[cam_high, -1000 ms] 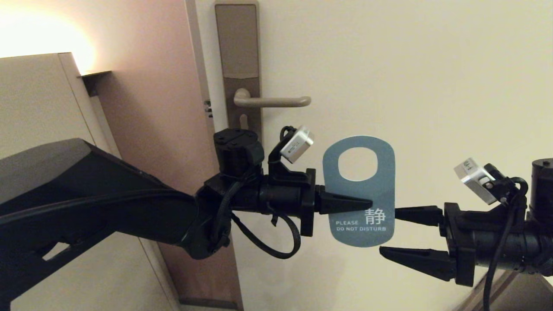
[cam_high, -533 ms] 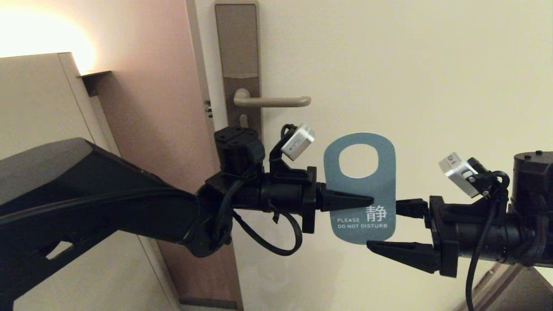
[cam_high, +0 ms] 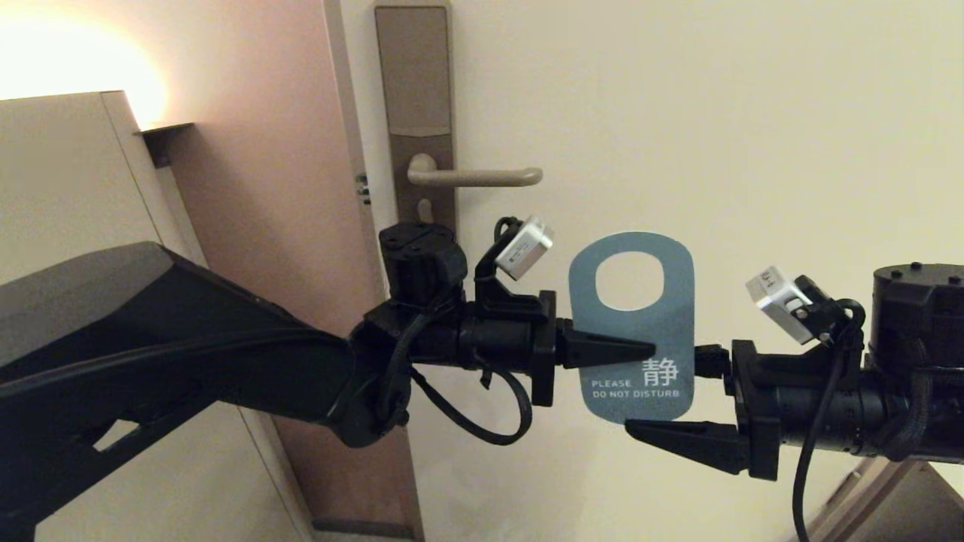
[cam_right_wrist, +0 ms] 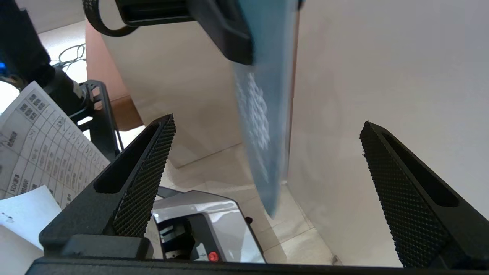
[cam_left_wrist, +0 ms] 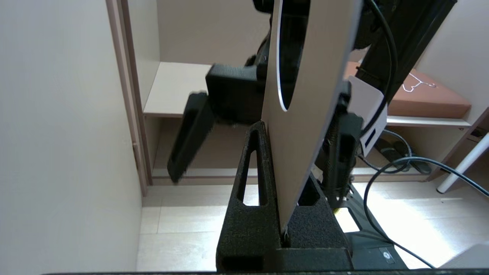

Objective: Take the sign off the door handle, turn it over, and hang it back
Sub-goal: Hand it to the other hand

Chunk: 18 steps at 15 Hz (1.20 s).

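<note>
The sign (cam_high: pixel 633 320) hangs upright in the air below and to the right of the door handle (cam_high: pixel 474 178), its teal "DO NOT DISTURB" side facing me. My left gripper (cam_high: pixel 649 351) is shut on its left edge, fingers reaching across its middle. In the left wrist view the sign (cam_left_wrist: pixel 309 126) stands edge-on between the fingers, pale side showing. My right gripper (cam_high: pixel 640 395) is open at the sign's lower right, one finger in front and one behind. In the right wrist view the teal sign (cam_right_wrist: pixel 263 114) sits between the spread fingers (cam_right_wrist: pixel 153 160), touching neither.
The handle sits on a tall brown lock plate (cam_high: pixel 414 90) at the left edge of the cream door (cam_high: pixel 753 150). A pinkish door frame (cam_high: pixel 263 188) and a pale cabinet (cam_high: pixel 68 196) stand to the left.
My right gripper has moved left, from beside the sign to straddling its lower right part. The left gripper and sign drifted slightly right and up.
</note>
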### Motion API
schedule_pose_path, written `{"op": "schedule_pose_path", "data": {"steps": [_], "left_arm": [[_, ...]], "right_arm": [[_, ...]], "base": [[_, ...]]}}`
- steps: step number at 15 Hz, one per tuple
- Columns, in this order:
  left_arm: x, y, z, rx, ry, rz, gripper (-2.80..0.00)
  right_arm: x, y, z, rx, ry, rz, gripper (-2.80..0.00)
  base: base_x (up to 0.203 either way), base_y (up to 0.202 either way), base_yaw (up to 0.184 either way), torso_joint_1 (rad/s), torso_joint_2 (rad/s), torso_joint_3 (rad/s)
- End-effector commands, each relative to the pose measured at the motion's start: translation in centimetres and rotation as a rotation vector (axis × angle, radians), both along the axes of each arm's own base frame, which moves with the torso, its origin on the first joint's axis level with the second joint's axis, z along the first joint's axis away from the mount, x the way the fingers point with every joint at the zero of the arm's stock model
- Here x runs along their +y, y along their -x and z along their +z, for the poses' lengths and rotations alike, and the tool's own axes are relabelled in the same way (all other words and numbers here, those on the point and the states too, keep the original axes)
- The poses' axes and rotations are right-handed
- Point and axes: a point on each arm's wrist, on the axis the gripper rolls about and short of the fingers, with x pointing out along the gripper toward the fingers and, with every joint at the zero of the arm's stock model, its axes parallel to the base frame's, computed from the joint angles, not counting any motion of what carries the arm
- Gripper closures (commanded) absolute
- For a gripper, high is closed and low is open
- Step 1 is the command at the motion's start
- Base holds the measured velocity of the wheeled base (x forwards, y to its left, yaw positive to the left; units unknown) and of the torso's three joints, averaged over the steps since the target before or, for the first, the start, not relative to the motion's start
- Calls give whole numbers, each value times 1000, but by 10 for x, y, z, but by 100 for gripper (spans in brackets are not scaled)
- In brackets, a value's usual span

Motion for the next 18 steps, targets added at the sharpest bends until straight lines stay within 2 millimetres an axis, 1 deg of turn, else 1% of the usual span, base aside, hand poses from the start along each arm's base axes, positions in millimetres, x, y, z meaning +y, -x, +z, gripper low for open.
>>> {"op": "schedule_pose_path", "data": {"steps": [1,6,7,18], "left_arm": [[-4,-1,-1,-3,4,-10,0],[-6,-1,-4,2,-1,-15,0],[-6,-1,-4,2,-1,-15,0],[-11,1,-9,12,-10,-28,0]], "right_arm": [[2,0,1,-6,-3,13,-280],[3,-1,0,-3,-2,13,-280],[3,-1,0,-3,-2,13,0],[4,-5,-3,8,3,14,0]], "base": [[0,0,0,0,0,0],[0,0,0,0,0,0],[0,0,0,0,0,0],[0,0,0,0,0,0]]}}
